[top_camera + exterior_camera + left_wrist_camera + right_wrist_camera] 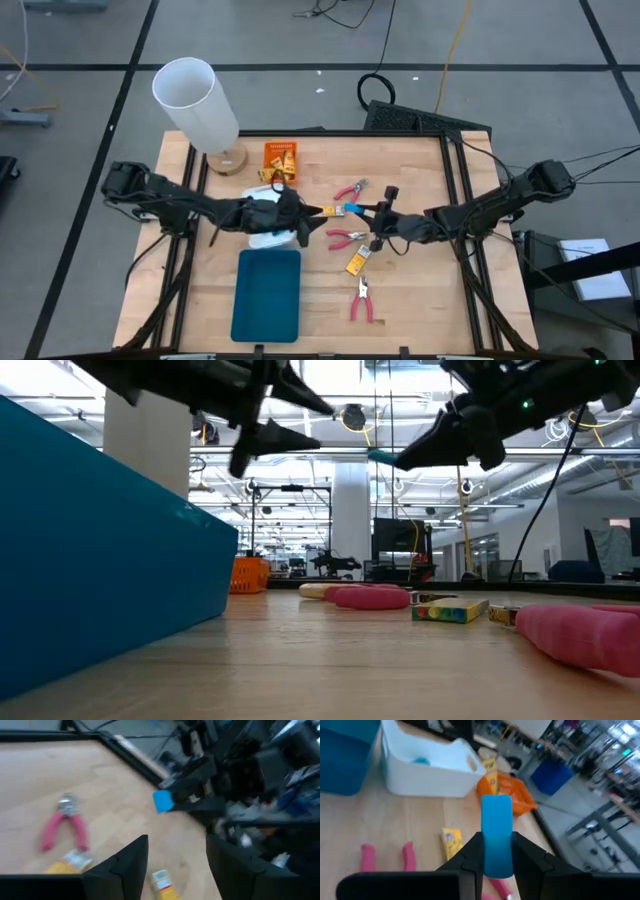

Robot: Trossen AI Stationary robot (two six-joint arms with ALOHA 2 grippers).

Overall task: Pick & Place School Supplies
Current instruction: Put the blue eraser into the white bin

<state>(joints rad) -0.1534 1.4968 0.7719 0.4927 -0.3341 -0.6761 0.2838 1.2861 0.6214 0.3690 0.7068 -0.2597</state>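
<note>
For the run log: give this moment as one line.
right pincer: shut on light-blue chunky plastic piece, raised above table | left pincer: open, facing it

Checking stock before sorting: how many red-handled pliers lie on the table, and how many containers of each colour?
Red-handled metal pliers: 3
Deep orange basket: 1
Deep white bin: 1
Deep teal bin: 1
Total: 6

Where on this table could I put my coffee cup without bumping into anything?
The wood in the near right corner, right of the lowest red-handled tool, looks bare, and so does the strip left of the teal bin. The middle is crowded: both arms meet there, the right pincer clamps a blue piece, and tools and yellow packets lie around.
</note>
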